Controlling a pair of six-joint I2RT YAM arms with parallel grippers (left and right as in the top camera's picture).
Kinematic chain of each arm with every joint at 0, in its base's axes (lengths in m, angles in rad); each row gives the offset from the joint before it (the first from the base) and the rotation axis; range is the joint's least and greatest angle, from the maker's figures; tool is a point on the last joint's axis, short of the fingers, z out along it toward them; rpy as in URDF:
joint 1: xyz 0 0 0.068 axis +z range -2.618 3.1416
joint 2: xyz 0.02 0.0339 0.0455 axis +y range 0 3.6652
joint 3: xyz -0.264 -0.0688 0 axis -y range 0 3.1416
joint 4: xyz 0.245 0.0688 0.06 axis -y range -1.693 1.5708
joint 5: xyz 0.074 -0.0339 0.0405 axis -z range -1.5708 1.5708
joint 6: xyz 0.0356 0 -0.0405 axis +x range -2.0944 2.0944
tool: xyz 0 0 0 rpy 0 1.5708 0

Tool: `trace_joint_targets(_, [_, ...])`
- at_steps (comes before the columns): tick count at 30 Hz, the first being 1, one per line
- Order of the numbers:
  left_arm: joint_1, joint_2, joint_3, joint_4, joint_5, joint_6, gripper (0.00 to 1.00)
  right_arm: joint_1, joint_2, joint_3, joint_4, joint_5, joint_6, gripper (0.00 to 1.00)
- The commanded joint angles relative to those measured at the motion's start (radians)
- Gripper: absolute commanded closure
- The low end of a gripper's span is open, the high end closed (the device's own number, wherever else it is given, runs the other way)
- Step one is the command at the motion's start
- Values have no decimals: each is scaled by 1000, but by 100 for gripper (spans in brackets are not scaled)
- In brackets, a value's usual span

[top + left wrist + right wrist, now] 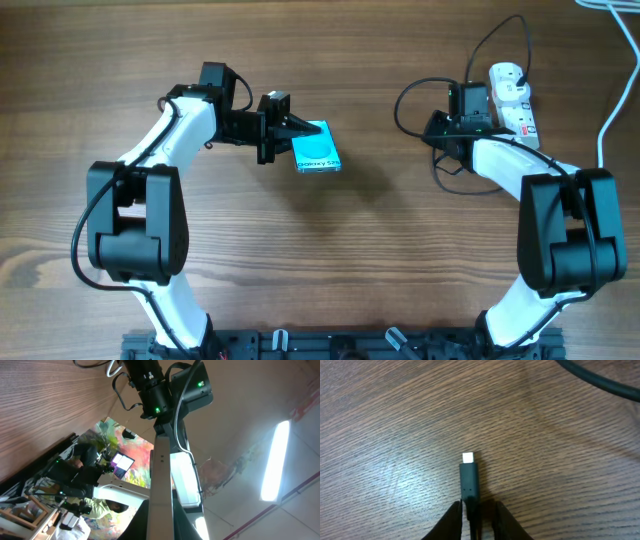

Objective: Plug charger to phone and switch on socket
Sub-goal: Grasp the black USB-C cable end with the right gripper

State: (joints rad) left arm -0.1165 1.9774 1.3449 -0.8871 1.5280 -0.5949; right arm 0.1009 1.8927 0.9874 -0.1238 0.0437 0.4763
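Note:
The phone (318, 147), with a cyan screen, is held at one end by my left gripper (288, 128), which is shut on it. In the left wrist view the phone (162, 470) shows edge-on between the dark jaws (162, 522), and the camera points up at the ceiling. The charger's small black plug (469, 477) with a pale tip lies on the wood. My right gripper (475, 520) is open with a finger on each side of the cable just behind the plug. The black cable (410, 100) loops to the socket (515, 100), a white power strip at the far right.
A thick white cord (612, 100) runs down the far right edge of the wooden table (360, 260). Another stretch of black cable (600, 377) crosses the top right of the right wrist view. Both arm bases stand at the near edge.

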Motion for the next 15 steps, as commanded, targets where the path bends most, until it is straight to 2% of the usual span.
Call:
trace_joint_targets(1, [2,-1,15,-1,49,11,96,6,66,-46,-55,-42,-26,75])
trace_joint_targets(5, [2,-1,15,-1,49,11,96,31,66,-46,-92,-18,-28,77])
trace_joint_targets(8, [2,-1,15,-1,49,11,96,32,66,-46,-127,30,-12,85])
trace_joint_targets(10, [2,-1,15,-1,49,11,96,32,66,-46,-128,22,-2,95])
trace_joint_targets(15, [2,-1,15,-1,49,11,96,16,60,-32,-82,-126,-18,96])
